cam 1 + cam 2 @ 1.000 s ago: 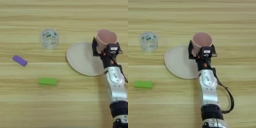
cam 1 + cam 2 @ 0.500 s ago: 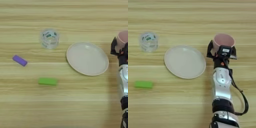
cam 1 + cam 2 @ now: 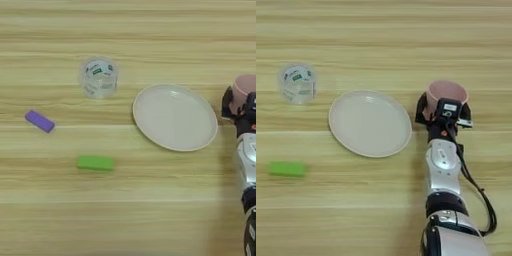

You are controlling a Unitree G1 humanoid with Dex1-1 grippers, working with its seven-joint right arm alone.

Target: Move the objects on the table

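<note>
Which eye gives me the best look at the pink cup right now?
The right eye view: the whole pink cup shows there, right of the cream plate, with the right gripper clamped around it. In the left eye view the cup sits at the right edge, partly cut off.

obstacles: plate (image 3: 370, 123) centre, roll (image 3: 99, 76) far-left | free: near table (image 3: 346, 215)

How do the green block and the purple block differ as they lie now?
The green block is bright green and lies level with the table's grain; the purple block is purple and lies slanted across it. The green one sits nearer the bottom edge and closer to the plate; the purple one sits further left. Both lie flat on the table, untouched.
</note>
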